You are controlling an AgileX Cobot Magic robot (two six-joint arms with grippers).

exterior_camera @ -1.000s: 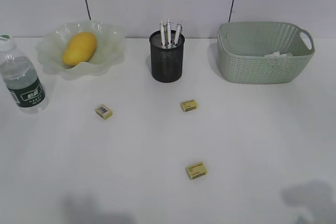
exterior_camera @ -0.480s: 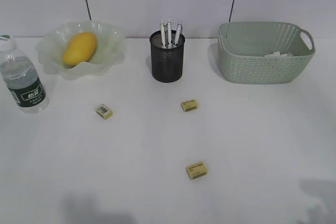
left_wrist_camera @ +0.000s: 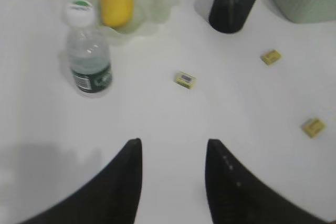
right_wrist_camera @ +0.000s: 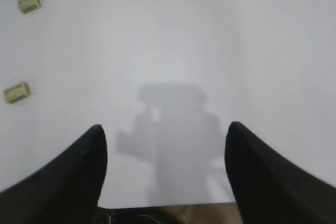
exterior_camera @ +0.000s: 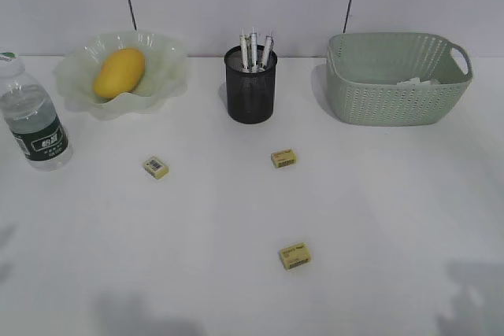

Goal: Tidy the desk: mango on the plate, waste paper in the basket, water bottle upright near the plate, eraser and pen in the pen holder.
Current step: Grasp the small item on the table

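While three erasers lay loose on the desk, the rest of the tidy-up looked done.

Erasers: small yellow rectangular blocks with printed sleeves; one (exterior_camera: 156, 167) toward the left, one (exterior_camera: 283, 158) near the middle in front of the pen holder, one (exterior_camera: 294, 256) closest to the front edge, all well apart.
Eraser risk: low and small, each could have skidded on the smooth top or slipped sideways out of a pinch that closed off-centre.
Pen holder (exterior_camera: 250, 86): black wire-mesh cylinder near the back edge, pens (exterior_camera: 253, 50) standing in it; a block dropped against the pens or rim might have bounced back out, and a nudge could have tipped the cup.
Mango (exterior_camera: 119, 72): smooth yellow-orange oval, resting in the plate.
Plate (exterior_camera: 169, 60): pale green, glassy, ruffled rim, at the back left.
Water bottle (exterior_camera: 31, 116): clear plastic, white cap, dark green label, upright by the left edge just beside the plate; a reaching left arm could have knocked it over.
Basket (exterior_camera: 394, 92): sage-green woven-pattern plastic tub at the back right.
Waste paper (exterior_camera: 416, 81): white scrap showing inside the basket.
Desk (exterior_camera: 378, 194): plain white, flat.
Left gripper (left_wrist_camera: 173, 177): dark curved fingers parted, nothing between them, above the front left.
Right gripper (right_wrist_camera: 165, 177): fingers spread wide, empty, over bare top at the front right.
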